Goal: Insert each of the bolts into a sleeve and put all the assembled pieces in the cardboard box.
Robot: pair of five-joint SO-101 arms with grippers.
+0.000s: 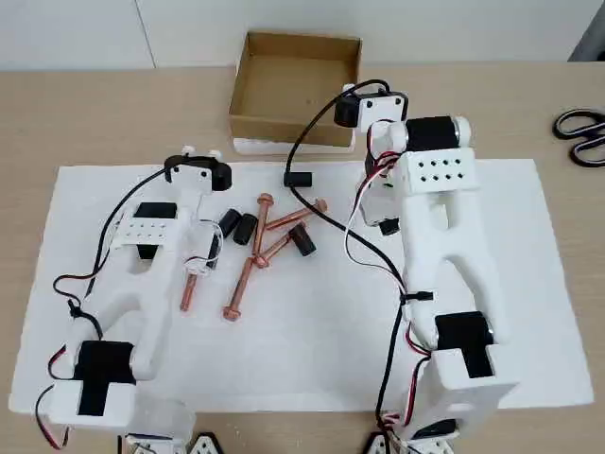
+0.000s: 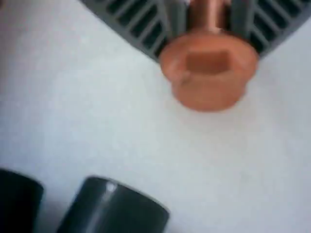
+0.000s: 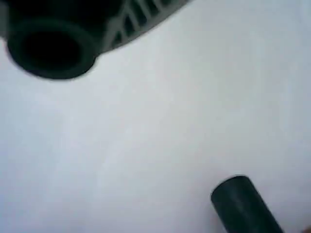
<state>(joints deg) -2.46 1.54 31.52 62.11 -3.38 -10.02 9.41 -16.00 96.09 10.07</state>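
Note:
My left gripper (image 1: 196, 265) lies low on the white sheet, shut on a copper bolt (image 1: 189, 289). The bolt's head (image 2: 209, 73) sticks out between the ribbed grey fingers (image 2: 131, 19). Two black sleeves (image 1: 229, 223) (image 1: 247, 228) lie just beyond it, and they loom close in the left wrist view (image 2: 112, 206) (image 2: 17, 199). My right gripper (image 1: 386, 224) is shut on a black sleeve (image 3: 48, 46), open end showing. Another sleeve (image 3: 243, 204) (image 1: 302, 239) lies among several loose bolts (image 1: 262, 227) in the middle. The cardboard box (image 1: 248, 95) stands at the back.
A white sheet (image 1: 312, 350) covers the work area. One more sleeve (image 1: 298, 178) lies near the box's front. Black cables (image 1: 326, 218) trail across the sheet between the arms. Scissors (image 1: 581, 132) lie at the far right on the wooden table.

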